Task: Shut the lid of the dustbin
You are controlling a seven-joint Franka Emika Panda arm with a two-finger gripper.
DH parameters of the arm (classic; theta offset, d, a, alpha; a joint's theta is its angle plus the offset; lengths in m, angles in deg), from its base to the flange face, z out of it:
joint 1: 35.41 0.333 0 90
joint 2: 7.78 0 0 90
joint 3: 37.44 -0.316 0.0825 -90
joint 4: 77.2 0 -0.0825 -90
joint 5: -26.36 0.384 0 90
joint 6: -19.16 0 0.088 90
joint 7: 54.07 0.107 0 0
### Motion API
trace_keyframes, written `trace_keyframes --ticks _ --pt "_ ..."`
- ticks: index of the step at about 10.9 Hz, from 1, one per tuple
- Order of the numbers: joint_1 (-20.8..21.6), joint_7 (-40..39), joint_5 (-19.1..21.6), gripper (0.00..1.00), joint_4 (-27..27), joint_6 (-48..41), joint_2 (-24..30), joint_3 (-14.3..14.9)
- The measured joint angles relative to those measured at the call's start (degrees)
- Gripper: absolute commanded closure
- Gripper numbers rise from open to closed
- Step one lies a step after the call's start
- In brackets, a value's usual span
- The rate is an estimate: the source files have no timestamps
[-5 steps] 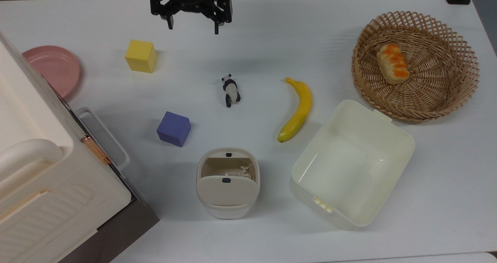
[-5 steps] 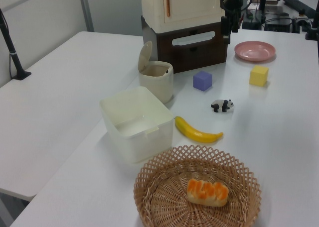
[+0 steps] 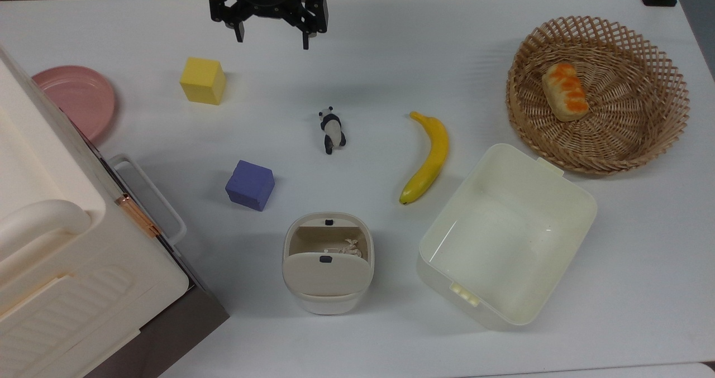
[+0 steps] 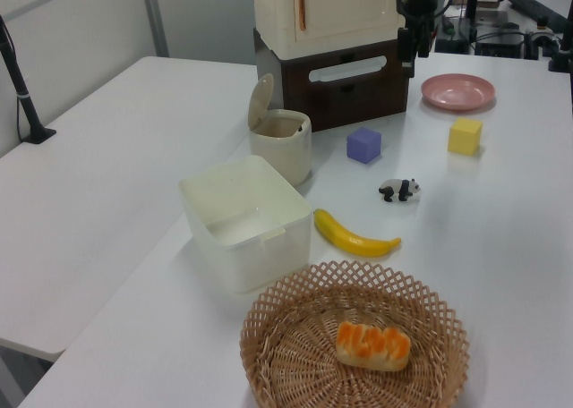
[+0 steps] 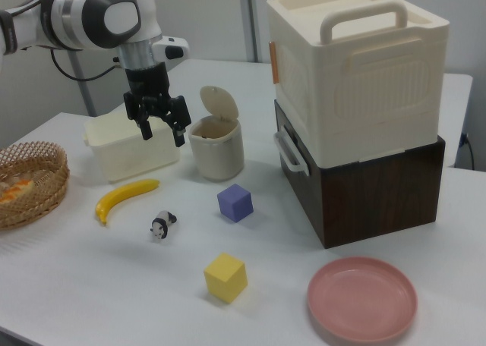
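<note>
Hiding crumpled scraps, dustbin (image 3: 328, 305) under upright lid (image 3: 327, 273)

Small white dustbin (image 3: 328, 302), beige lid (image 3: 327, 273) raised open, crumpled scrap inside

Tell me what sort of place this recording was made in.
Most likely a robotics lab tabletop set up for manipulation trials. A robot arm's gripper hangs over a plain white table laid out with unrelated props: toy cubes, a panda figure, a banana and a small dustbin.
</note>
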Motion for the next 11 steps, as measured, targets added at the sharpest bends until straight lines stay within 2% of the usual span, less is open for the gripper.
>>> trace_keyframes --ticks 11 --pt "-0.01 -0.01 0.0 0.0 -0.05 0.0 -0.54 -0.81"
